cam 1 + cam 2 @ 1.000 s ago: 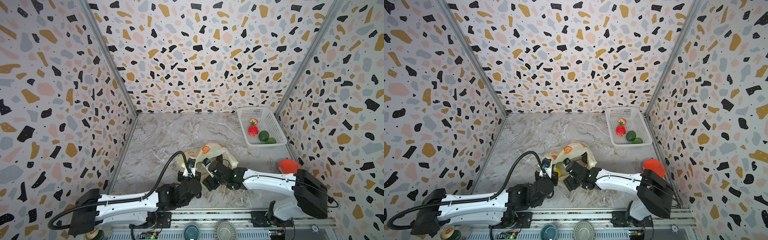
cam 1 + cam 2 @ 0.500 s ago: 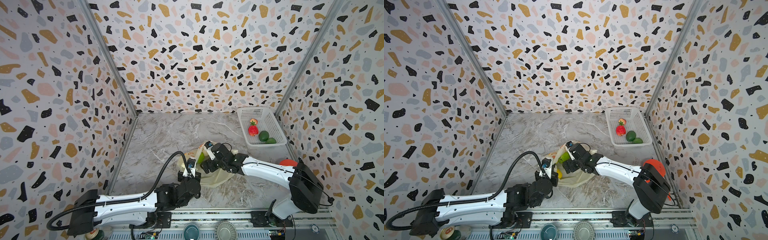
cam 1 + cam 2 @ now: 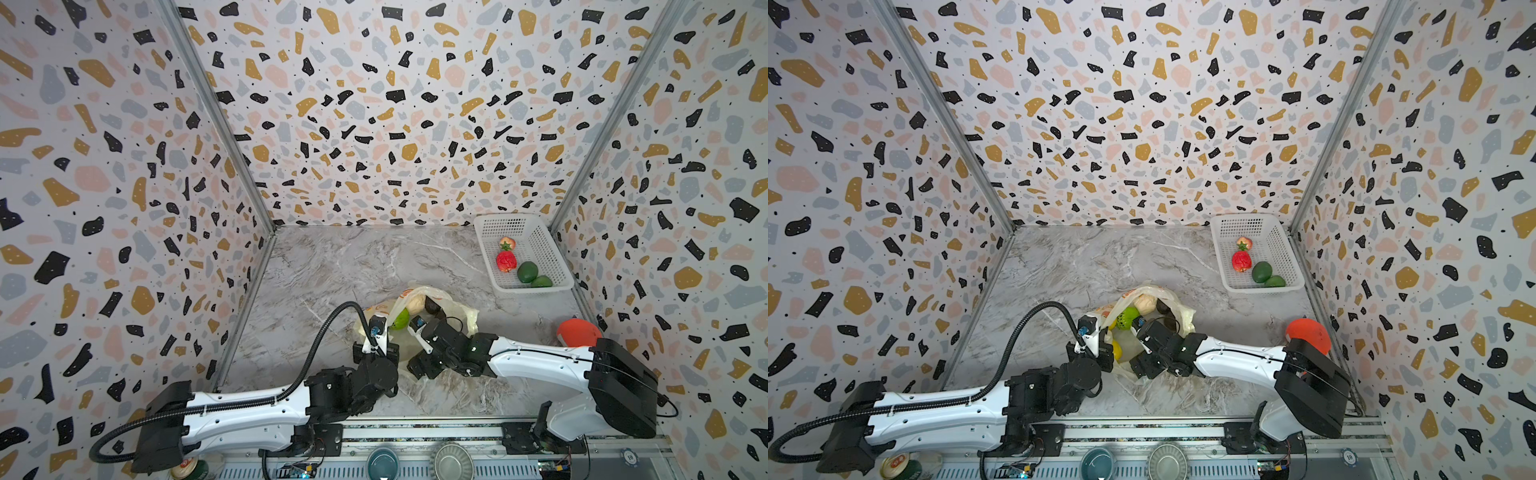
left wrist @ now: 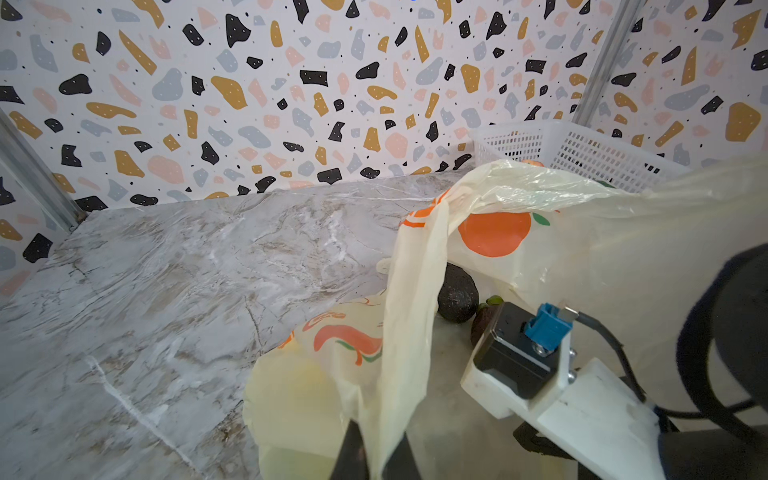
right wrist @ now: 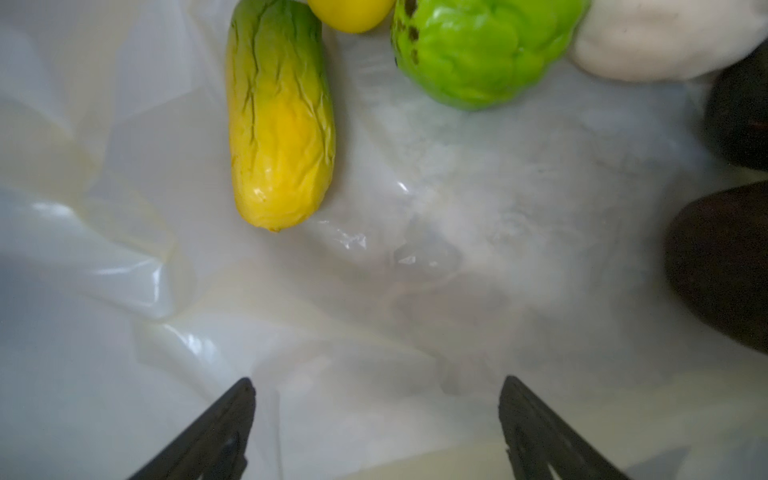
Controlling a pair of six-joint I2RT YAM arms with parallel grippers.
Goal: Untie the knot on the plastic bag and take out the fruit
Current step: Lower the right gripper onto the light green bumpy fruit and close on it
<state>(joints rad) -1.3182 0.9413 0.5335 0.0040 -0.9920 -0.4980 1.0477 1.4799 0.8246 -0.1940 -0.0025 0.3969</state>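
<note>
The pale yellow plastic bag (image 3: 453,309) (image 3: 1177,316) lies near the table's front middle with its mouth standing open; the knot does not show. My left gripper (image 4: 376,455) is shut on a handle strip (image 4: 415,332) of the bag and holds it up. Inside the bag my right gripper (image 5: 376,399) stands open with only the bag's floor between its fingers; in both top views they are hidden under the wrist. Ahead of it lie a yellow-green ridged fruit (image 5: 282,124), a lumpy green fruit (image 5: 478,50) (image 3: 401,320), a cream fruit (image 5: 665,41) (image 3: 415,305) and two dark fruits (image 5: 723,266).
A white perforated basket (image 3: 540,237) stands at the back right with two red fruits and two green ones in it. A long orange-red thing (image 3: 577,332) sits by the right wall above my right arm (image 3: 540,361). Patterned walls close in three sides.
My right gripper reached out over the bag, then drew back toward the near side. The bag's top layer now stands raised with fruit showing. The left arm stayed put.
</note>
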